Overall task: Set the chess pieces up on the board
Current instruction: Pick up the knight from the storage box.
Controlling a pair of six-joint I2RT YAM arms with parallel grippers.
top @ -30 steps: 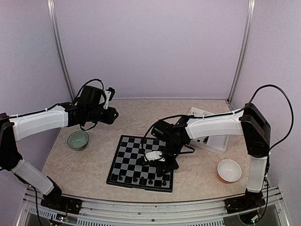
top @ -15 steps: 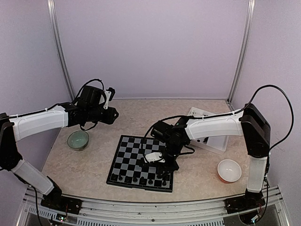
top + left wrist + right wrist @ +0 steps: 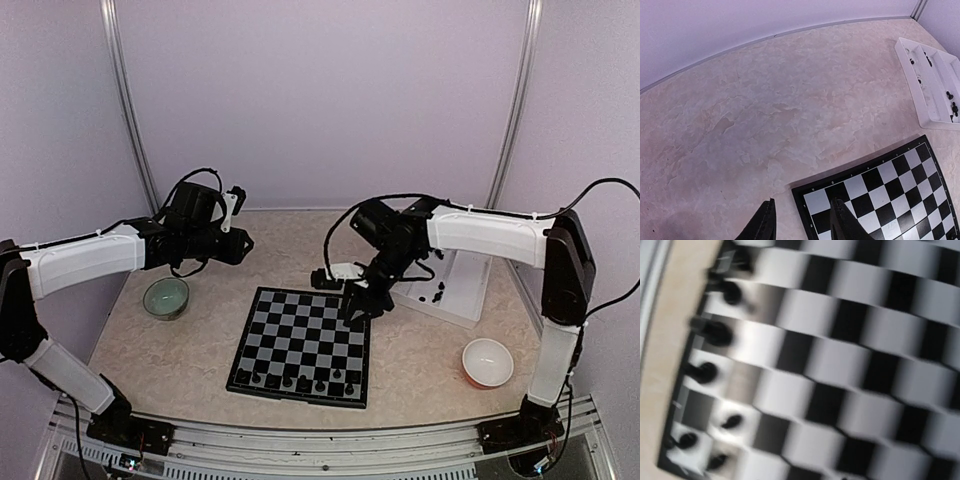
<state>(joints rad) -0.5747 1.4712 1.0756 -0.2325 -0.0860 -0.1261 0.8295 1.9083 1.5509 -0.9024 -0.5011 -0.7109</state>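
Since the leftover chess pieces [image 3: 437, 293] sit in the tray [image 3: 466, 300] just right of our right fingers [image 3: 358, 306], which hover over the board's [image 3: 300, 345] far-right corner, we reckon that arm's nearer; can't tell if they're spread. Our left fingers [image 3: 763, 226] hang spread, empty, far-left.

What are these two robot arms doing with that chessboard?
They are setting up a chess set. A row of black chess pieces stands along the near edge of the board. The right pincer hovers over the board's far right corner, near the white tray holding more pieces. The left pincer hangs open and empty off to the side.
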